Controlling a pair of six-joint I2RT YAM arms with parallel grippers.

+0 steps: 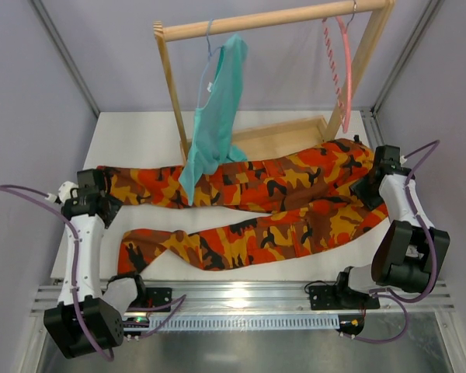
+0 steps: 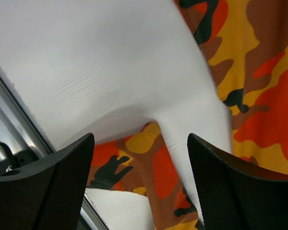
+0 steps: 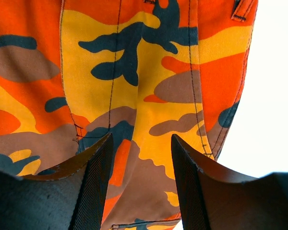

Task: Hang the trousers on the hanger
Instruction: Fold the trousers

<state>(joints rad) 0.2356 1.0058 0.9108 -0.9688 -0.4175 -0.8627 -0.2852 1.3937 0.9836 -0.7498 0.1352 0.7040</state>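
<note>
The camouflage trousers (image 1: 272, 202) lie spread flat across the white table, waist at the right, both legs running left. The pink hanger (image 1: 343, 62) hangs by its hook from the wooden rail at the top right. My left gripper (image 1: 101, 196) hovers over the gap between the two leg ends, jaws open and empty; in the left wrist view (image 2: 140, 187) the lower leg's end (image 2: 153, 177) shows between the fingers. My right gripper (image 1: 373, 183) is over the waist, jaws open and empty, with camouflage cloth (image 3: 149, 96) below the fingers (image 3: 98, 191).
A wooden rack (image 1: 272, 23) stands at the back of the table. A teal garment (image 1: 217, 109) on a thin hanger hangs from its rail and drapes onto the trousers. The table's metal front rail (image 1: 241, 295) runs along the near edge.
</note>
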